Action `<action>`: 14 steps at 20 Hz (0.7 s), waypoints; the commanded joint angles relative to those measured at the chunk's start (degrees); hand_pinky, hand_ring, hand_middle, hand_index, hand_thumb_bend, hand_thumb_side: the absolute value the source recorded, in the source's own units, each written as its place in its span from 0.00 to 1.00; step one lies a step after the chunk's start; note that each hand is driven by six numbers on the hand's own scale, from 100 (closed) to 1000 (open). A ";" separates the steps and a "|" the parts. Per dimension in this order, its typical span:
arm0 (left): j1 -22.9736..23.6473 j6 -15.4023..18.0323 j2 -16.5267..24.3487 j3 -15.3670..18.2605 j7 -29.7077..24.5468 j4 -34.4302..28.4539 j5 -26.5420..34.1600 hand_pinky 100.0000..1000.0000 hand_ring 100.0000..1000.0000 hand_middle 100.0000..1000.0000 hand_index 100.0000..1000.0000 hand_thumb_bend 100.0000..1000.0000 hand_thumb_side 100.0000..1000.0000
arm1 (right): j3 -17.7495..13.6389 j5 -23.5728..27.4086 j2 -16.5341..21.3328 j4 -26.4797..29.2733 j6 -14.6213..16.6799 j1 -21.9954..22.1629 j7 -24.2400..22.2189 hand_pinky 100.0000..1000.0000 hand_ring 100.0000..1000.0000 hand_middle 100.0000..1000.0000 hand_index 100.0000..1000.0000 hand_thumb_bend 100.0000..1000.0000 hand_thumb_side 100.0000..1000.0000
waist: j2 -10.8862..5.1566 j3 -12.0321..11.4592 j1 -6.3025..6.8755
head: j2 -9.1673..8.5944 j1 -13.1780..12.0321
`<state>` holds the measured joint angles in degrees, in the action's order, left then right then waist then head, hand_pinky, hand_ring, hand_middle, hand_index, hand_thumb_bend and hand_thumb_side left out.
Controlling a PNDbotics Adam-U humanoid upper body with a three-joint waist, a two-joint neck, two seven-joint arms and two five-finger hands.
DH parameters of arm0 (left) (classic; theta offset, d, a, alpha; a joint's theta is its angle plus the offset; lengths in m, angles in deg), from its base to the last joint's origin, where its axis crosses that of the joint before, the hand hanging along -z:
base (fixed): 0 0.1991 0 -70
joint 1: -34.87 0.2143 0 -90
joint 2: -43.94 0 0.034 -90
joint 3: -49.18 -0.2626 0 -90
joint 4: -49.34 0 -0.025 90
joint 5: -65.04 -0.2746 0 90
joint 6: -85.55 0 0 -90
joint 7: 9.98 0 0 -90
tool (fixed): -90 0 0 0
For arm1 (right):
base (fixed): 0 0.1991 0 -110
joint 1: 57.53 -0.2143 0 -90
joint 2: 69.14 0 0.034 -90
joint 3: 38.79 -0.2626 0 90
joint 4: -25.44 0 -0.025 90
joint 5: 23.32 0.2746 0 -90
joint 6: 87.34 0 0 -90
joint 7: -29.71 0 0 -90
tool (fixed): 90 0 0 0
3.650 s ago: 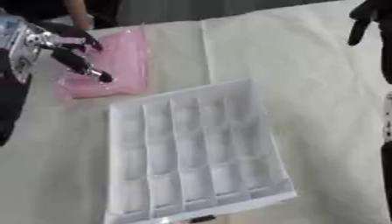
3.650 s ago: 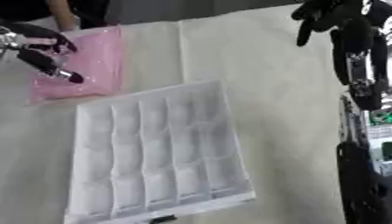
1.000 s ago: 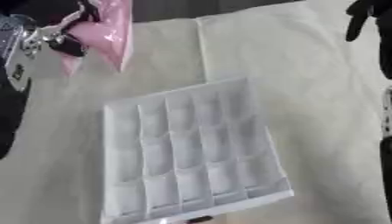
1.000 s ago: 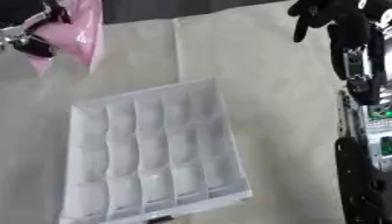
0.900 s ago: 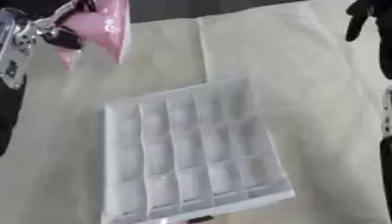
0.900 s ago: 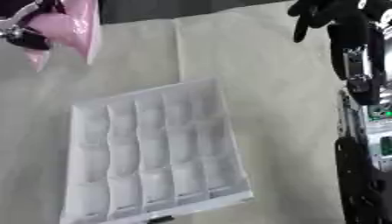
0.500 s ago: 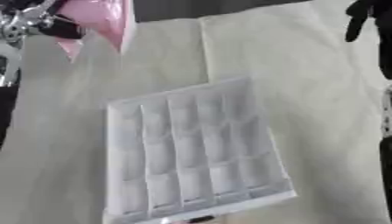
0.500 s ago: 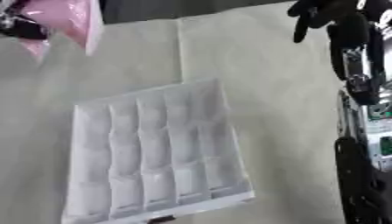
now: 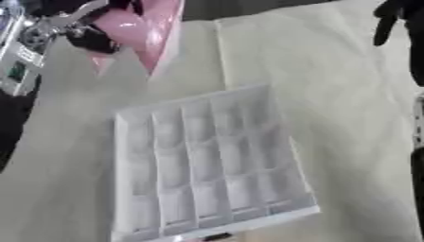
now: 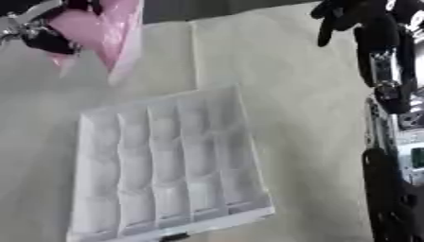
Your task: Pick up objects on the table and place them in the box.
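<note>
A pink plastic pouch (image 9: 147,29) hangs in the air at the upper left, above the table and just beyond the far left corner of the box. My left hand (image 9: 83,33) is shut on its left side, fingers curled into the film. The box, a white tray (image 9: 205,163) split into several narrow compartments, lies tilted in the middle of the cream cloth; its compartments look bare. My right hand (image 10: 341,14) is raised at the upper right, far from the pouch, with its fingers hanging relaxed and holding nothing.
The cream cloth (image 9: 331,94) covers the table, with a crease running from the top centre towards the box. My right arm (image 10: 389,123) runs down the right edge in the right eye view. A dark band lies beyond the table's far edge.
My left hand has lifted the pink pouch off the cloth and carried it up and to the right, towards the box's far corner. The right hand has stayed put.
</note>
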<state>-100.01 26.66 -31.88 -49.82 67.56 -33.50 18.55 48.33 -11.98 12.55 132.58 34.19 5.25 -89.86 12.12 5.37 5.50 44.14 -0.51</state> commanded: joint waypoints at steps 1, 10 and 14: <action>-1.12 2.27 0.85 -2.92 -1.65 -2.16 2.71 0.00 0.25 0.22 0.29 0.00 0.00 | -0.16 0.15 0.41 1.00 -0.08 -0.62 -0.10 0.26 0.55 0.77 0.54 0.00 0.58 | -1.28 0.06 -0.14 | -0.02 -0.44; -3.48 7.01 3.01 -12.46 -9.99 -2.94 19.00 0.00 0.22 0.20 0.28 0.00 0.13 | -0.04 0.12 0.74 0.90 -0.19 -0.27 -0.34 0.25 0.55 0.77 0.54 0.00 0.57 | -1.73 -0.04 0.40 | -0.02 -0.38; -5.01 4.29 5.02 -14.92 -17.44 -4.92 35.33 0.00 0.22 0.21 0.29 0.00 0.19 | -0.06 0.02 1.18 0.70 -0.20 0.20 -0.44 0.25 0.55 0.78 0.54 0.00 0.57 | -2.20 -0.53 0.80 | -0.02 0.31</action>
<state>-103.65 30.94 -29.08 -64.48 52.70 -37.01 49.16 48.35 -11.95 12.62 132.56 33.96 5.80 -90.14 11.18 4.92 6.52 44.14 -0.47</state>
